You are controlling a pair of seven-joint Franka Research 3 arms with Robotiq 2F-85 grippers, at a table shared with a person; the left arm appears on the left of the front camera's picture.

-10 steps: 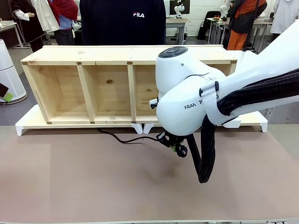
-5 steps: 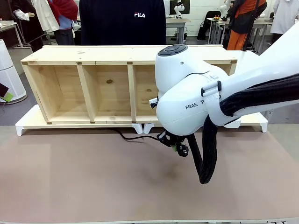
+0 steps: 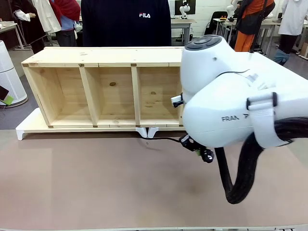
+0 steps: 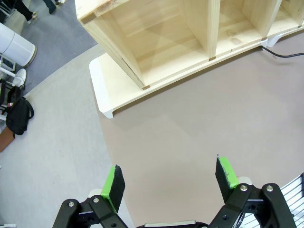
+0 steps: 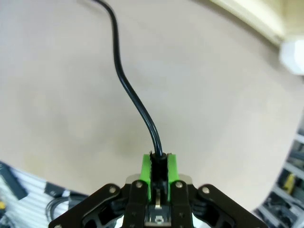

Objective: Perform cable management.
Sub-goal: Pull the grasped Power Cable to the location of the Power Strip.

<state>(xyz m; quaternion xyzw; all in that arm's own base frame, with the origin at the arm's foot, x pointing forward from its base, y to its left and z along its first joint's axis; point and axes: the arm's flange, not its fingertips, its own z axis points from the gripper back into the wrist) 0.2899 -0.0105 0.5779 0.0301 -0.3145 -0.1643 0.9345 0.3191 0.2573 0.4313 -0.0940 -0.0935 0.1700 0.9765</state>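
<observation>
The black cable runs along the brown table from the foot of the wooden shelf to my right gripper, which hangs low under the big white arm. In the right wrist view the green pads are shut on the cable, which curves away over the mat. The plug is hidden between the pads. My left gripper is open high above the table's left end, nothing between its fingers, and the cable shows at the upper right beside the shelf.
The shelf rests on white feet at the table's far side. A person in a dark top stands behind it. A white cylinder stands on the floor at the left, and a black bag lies on the floor.
My right arm has moved to the right, dragging the cable with it. The slack that lay in front of the middle of the shelf has been pulled straight and shorter.
</observation>
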